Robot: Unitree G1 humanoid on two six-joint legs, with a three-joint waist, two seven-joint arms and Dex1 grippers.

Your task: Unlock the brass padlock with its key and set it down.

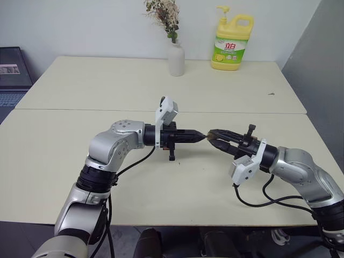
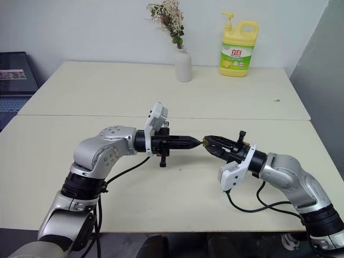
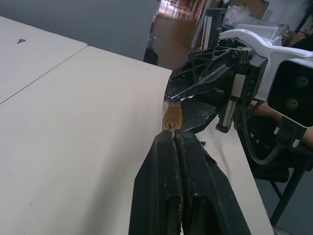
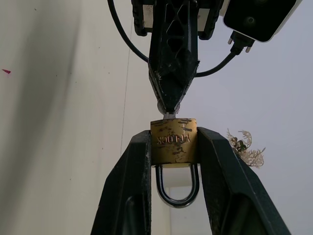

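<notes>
Right wrist view: the padlock [image 4: 173, 141] is pinched by its flat sides between the two black fingers [image 4: 128, 191] of the right hand [image 4: 173, 147]. Its squarish brass body is golden-yellow and scuffed, with raised lettering stamped across the face, and its thin dark U-shaped shackle [image 4: 177, 188] is seen curving back between the fingers, seated in the body. The lock is held in the air above the worktop [image 1: 64, 161], between the two hands, roughly level with both wrists.

The left hand [image 3: 172, 138] is pressed together, its two matte black fingertips [image 3: 164, 161] closed to a narrow wedge flecked with pale scratches. A thin silvery key [image 3: 171, 126] is nipped at the tips and is met end-on with the round keyway in the lock's bottom face; how far it is seated cannot be told. From the head cameras the two hands are seen pointing at each other nearly tip to tip over the near half of the worktop, each on a brushed silver arm with a white wrist camera housing.

The worktop is smooth and cream-coloured, made of two slabs with a seam [image 1: 80, 109] between them. At its far edge a white ceramic vase [image 1: 176, 59] of dried flowers and a yellow plastic pump bottle [image 1: 232, 45] with a green label are stood, well apart from the hands.
</notes>
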